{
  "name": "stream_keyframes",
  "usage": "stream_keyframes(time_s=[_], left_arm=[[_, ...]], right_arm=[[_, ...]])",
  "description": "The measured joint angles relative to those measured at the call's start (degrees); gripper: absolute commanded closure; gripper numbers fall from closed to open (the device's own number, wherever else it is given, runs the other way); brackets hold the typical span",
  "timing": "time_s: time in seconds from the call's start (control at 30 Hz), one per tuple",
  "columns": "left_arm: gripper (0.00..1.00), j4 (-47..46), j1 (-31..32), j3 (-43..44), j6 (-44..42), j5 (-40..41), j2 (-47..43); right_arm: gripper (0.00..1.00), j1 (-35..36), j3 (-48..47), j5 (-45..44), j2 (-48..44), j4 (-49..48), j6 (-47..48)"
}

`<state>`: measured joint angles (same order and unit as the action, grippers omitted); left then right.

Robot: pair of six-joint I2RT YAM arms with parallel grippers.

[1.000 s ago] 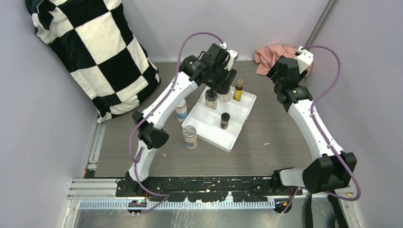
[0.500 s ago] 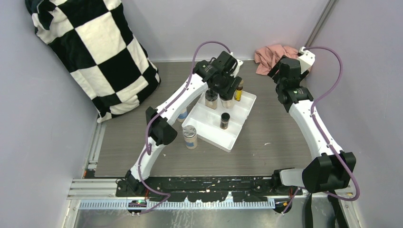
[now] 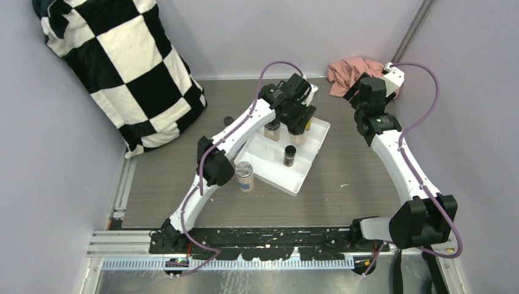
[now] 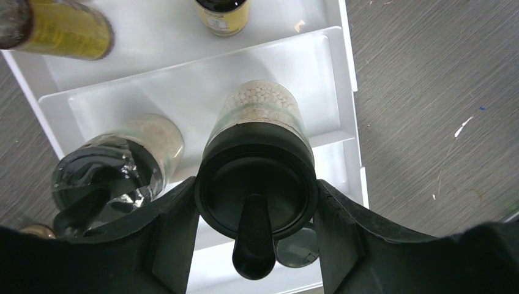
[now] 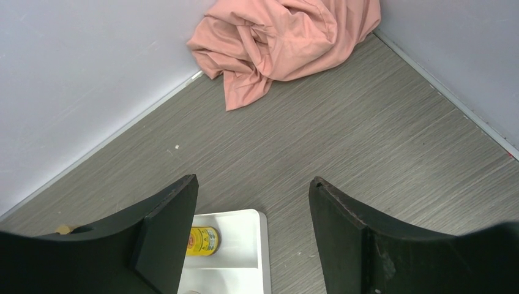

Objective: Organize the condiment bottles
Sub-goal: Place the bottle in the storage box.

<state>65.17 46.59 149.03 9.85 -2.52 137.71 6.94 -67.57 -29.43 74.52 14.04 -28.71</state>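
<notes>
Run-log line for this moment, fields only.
left pincer: shut on black-lidded jar at white tray | right pincer: open, empty | silver-lidded jar: outside tray

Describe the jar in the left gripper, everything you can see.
The jar is clear, plastic or glass, and filled with small pale round grains under a round black lid with an upright handle. It stands upright in the left gripper, whose fingers press the lid from both sides. It is over the middle compartment of the white tray; whether its base rests there cannot be seen.
</notes>
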Motion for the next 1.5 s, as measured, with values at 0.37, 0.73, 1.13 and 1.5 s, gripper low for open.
stream_keyframes(time_s=[0.37,0.73,1.13,1.5], left_arm=[[1.00,-1.1,0.6,0.0,-0.9,-0.3,1.9],[1.00,-2.6,1.2,0.1,-1.5,-0.3,4.9],[0.96,-2.6,1.9,0.2,-2.9,2.5,5.4],[0.57,-2.3,2.8,0.2,-3.3,5.0,5.4]], right_arm=[[0.27,-1.6,1.4,-0.5,0.0,-1.2,-0.2],[0.27,-4.2,2.0,-0.7,0.0,-2.5,-1.4],[0.27,-4.4,2.0,-0.1,0.0,-2.8,-2.1],[0.27,-4.4,2.0,0.2,0.0,-2.8,-2.1]])
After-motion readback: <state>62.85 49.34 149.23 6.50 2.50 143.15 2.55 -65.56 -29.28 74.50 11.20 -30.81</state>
